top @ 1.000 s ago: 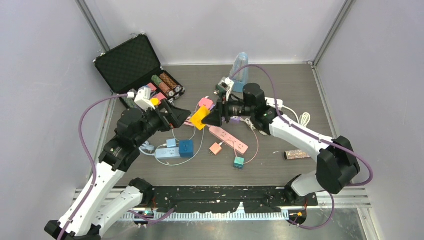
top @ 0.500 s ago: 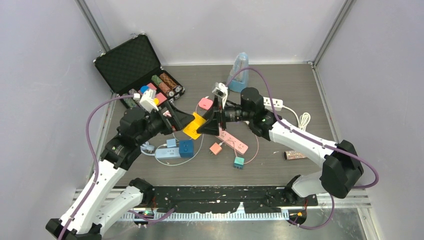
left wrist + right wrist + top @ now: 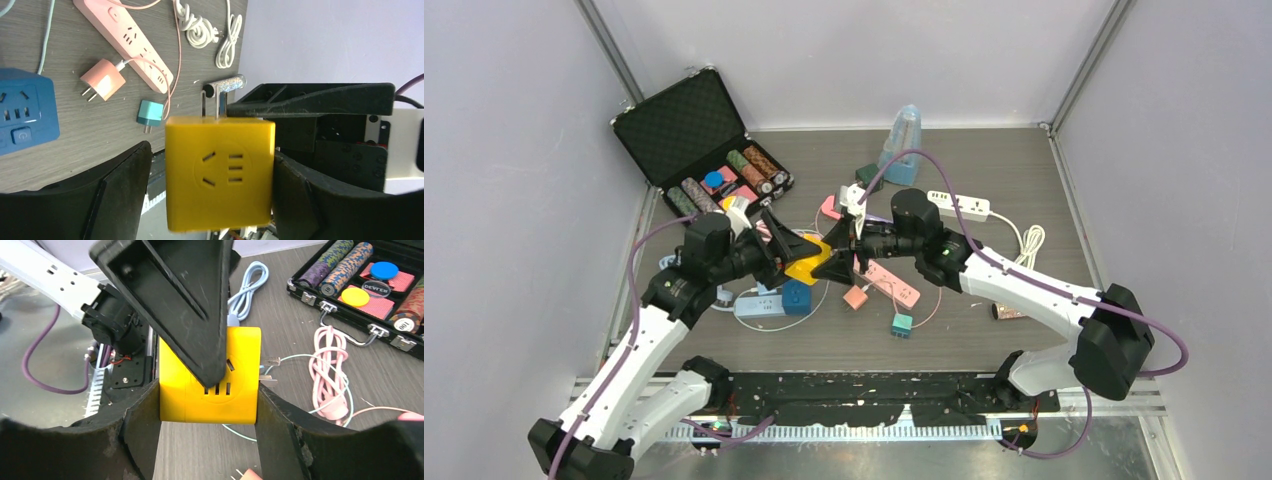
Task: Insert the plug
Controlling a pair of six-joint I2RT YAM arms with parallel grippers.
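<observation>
Swinging down and toward the near middle of the table since a second ago, bringing the left arm (image 3: 639,340) and the right arm (image 3: 1024,285) together high over the cables, away from the far clutter. Narrowing the left gripper (image 3: 212,165) from fully wide, closing in around the yellow plug cube (image 3: 802,265), with one finger touching its side and a thin gap showing at the other, so not yet pinching it. Gripping the cube in the right gripper (image 3: 207,390), part-way open, with both fingers pressing on opposite faces. Hanging the cube in the air between the two grippers, just far of the blue socket cube (image 3: 797,296) and left of the pink power strip (image 3: 889,282), touching neither. Showing the metal prongs (image 3: 270,361) jutting from one face, clear of any socket. Looking like a handover to the left side, probably for regripping and aiming the prongs; insertion not yet beginning.
</observation>
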